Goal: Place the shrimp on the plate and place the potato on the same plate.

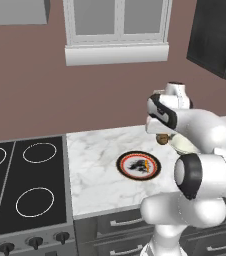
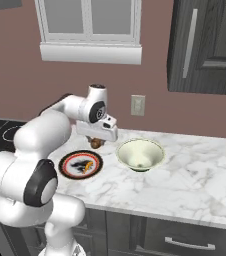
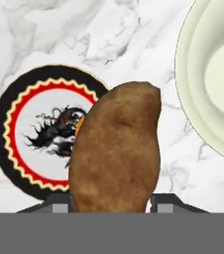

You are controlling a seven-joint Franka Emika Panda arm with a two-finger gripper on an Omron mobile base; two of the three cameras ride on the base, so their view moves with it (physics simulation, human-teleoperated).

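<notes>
Below my end effector, with the potato clamped in it, the plate lies flat on the bench with open air above it. Just beside the plate, the pale bowl stands taller and blocks a low pass on that side. The far bench beyond the bowl is bare marble, and the stove lies flat on the opposite side.

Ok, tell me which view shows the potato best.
The hand view: the potato stands large and sharp between the tool's fingertips, in front of the plate. The left base view gives a small brown lump under the hand. The right base view gives the same, partly hidden by the hand.
</notes>
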